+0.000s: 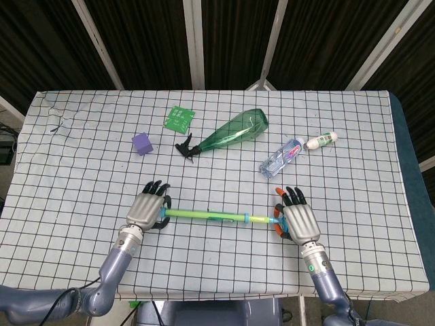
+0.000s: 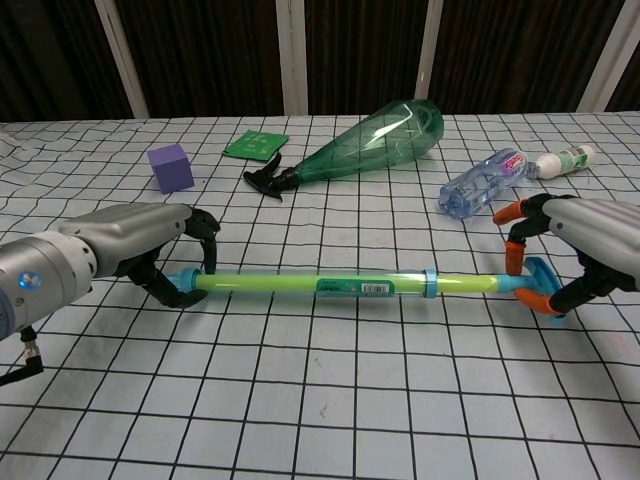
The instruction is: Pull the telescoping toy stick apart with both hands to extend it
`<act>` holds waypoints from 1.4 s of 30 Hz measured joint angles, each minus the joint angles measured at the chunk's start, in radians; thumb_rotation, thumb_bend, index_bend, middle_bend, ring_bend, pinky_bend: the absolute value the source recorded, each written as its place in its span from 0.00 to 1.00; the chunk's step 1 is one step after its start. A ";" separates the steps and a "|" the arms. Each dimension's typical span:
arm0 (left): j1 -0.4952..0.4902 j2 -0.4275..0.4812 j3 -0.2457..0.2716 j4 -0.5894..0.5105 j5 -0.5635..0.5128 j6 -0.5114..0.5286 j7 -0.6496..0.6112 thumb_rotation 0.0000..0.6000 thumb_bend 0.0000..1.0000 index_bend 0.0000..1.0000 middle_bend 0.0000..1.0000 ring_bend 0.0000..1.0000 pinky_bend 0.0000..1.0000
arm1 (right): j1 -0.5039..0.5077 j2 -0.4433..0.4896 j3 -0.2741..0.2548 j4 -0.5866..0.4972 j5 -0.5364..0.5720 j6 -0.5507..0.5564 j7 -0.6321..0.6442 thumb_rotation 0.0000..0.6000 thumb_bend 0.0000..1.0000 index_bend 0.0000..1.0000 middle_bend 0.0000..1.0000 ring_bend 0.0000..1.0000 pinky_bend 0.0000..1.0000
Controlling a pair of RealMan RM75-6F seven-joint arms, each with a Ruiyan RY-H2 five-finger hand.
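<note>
Checked white cloth is covering the desk [image 1: 81, 170], with dark panels and pale slanted struts standing behind it; nearest to me, the telescoping toy stick [image 1: 204, 216] is lying crosswise along the front part of the desk, its yellow-green tube running between the two hands; a small blue collar is sitting on the tube toward the right end, and a label is showing near the middle.

At the stick's blue left tip, the left hand [image 1: 145, 210] is wrapping its dark fingers [image 2: 205, 236] around the end, thumb underneath, so it is grasping the stick; at the other end, the right hand [image 1: 298, 221] is curling around the blue handle [image 2: 534, 286], its orange-tipped fingers hooking over the top while the thumb is pressing from the near side; that hand too is gripping the stick.

Farther back, a purple cube [image 1: 142, 143] is sitting on the left side, well apart from the stick; a green spray bottle [image 1: 231, 133] is lying on its side near the middle, its black trigger head pointing toward the left; beyond the cube, a flat green packet [image 1: 179, 117] is lying near the spray head; on the right, a clear water bottle [image 1: 283, 157] is lying tilted, and just beside its far end a small white bottle [image 1: 321, 140] with a green label is lying too.
</note>
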 measured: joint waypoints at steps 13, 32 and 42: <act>0.027 0.051 0.025 -0.037 0.028 0.020 -0.035 1.00 0.56 0.55 0.10 0.00 0.00 | -0.006 0.023 0.001 -0.022 -0.003 0.016 0.000 1.00 0.45 0.63 0.17 0.00 0.00; 0.094 0.211 0.066 -0.129 0.114 0.054 -0.144 1.00 0.57 0.56 0.11 0.00 0.00 | -0.051 0.102 -0.030 -0.102 -0.045 0.073 0.016 1.00 0.46 0.63 0.17 0.00 0.00; 0.139 0.302 0.087 -0.143 0.140 0.069 -0.203 1.00 0.57 0.56 0.11 0.00 0.00 | -0.071 0.131 -0.049 -0.131 -0.069 0.093 0.014 1.00 0.46 0.63 0.17 0.00 0.00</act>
